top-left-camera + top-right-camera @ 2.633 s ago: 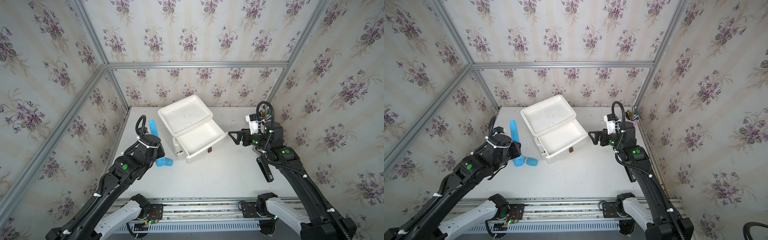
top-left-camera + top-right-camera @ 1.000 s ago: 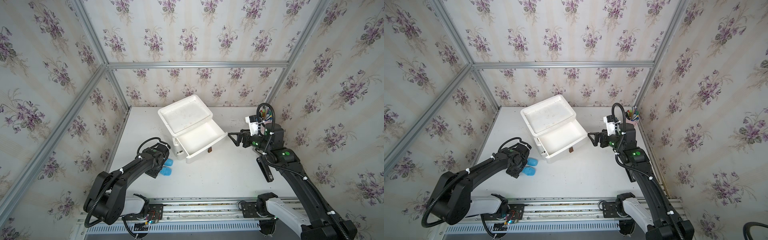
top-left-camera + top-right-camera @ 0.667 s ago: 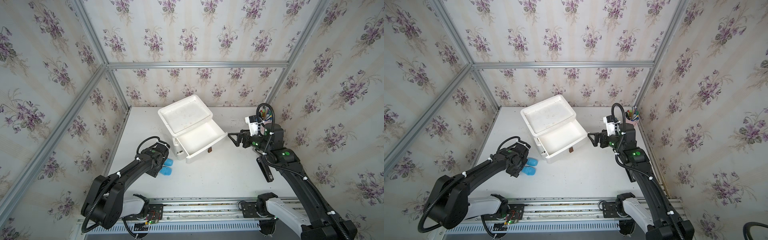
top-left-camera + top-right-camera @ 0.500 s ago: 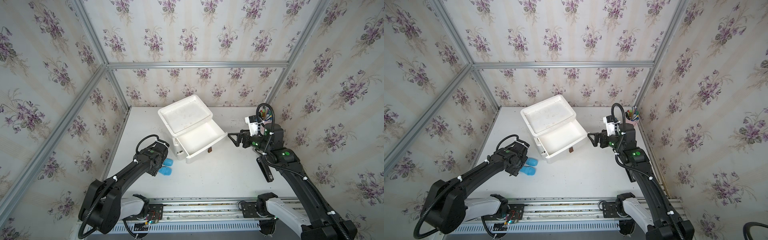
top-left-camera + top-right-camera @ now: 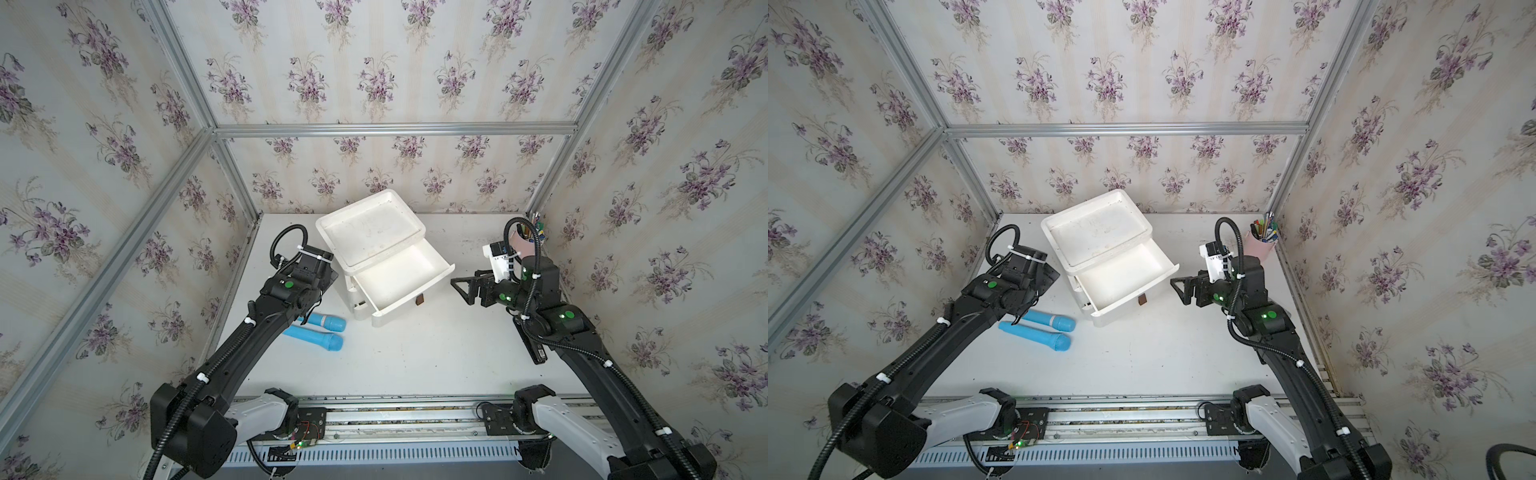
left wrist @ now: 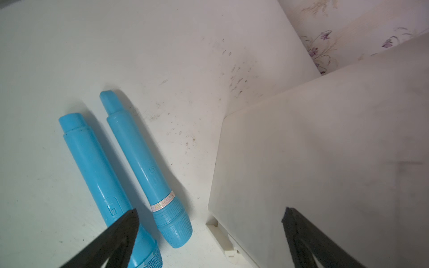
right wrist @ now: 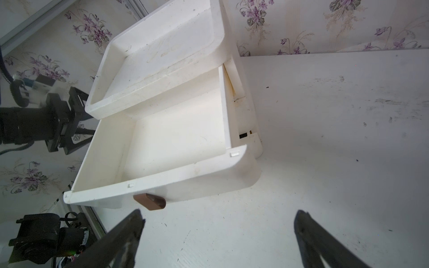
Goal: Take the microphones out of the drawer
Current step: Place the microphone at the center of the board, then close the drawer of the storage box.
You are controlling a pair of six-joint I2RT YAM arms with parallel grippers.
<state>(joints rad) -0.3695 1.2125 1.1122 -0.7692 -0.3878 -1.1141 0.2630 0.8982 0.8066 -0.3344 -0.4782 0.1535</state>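
beside the open white plastic drawer unit (image 5: 370, 232), two blue plastic microphones (image 5: 316, 336) lie on the white bench (image 5: 415, 357); left pincer (image 6: 210, 215) and right pincer (image 7: 219, 215) both gape wide, empty.

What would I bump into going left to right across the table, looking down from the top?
In a top view: two blue microphones → white drawer unit with its drawer pulled open → right gripper with open fingers → pink pen cup.
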